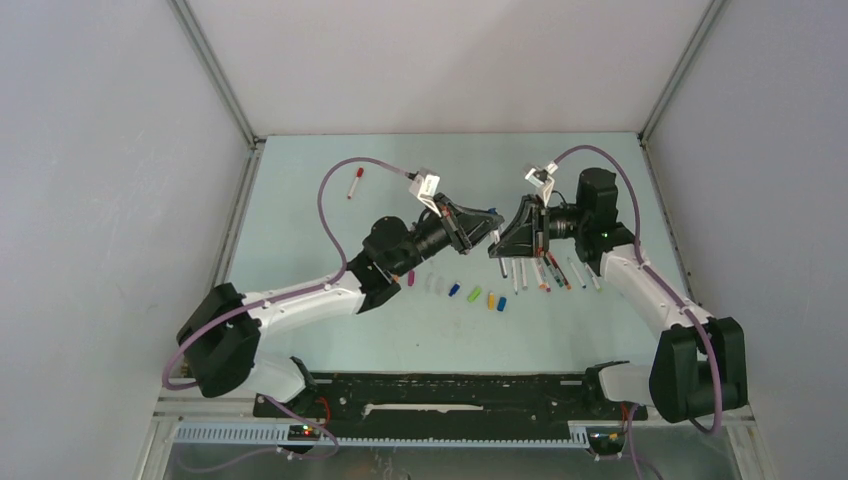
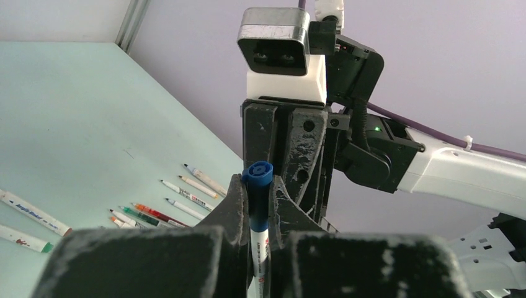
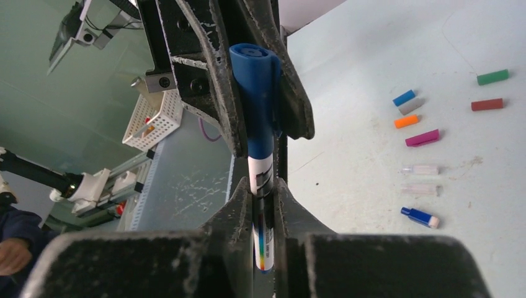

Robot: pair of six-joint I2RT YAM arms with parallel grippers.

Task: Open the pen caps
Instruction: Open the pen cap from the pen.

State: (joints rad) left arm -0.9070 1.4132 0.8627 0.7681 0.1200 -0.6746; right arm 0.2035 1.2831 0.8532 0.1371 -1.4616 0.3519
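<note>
A white pen with a blue cap (image 3: 255,93) hangs in mid-air between both grippers. My left gripper (image 2: 259,200) is shut on the blue pen cap (image 2: 258,180), its fingers flanking the cap and the white barrel running back between them. My right gripper (image 3: 262,202) is shut on the pen's white barrel (image 3: 261,180) near its rainbow-printed end. From above, the left gripper (image 1: 488,224) and right gripper (image 1: 503,246) meet tip to tip above the table's middle. Several loose pen caps (image 1: 475,294) lie in a row on the table below.
Several uncapped pens (image 1: 545,272) lie side by side under the right gripper. A red-capped pen (image 1: 354,183) lies alone at the far left. Loose caps in green (image 3: 493,77), red (image 3: 487,104), orange (image 3: 406,121) and magenta (image 3: 422,138) lie on the pale table (image 1: 300,230).
</note>
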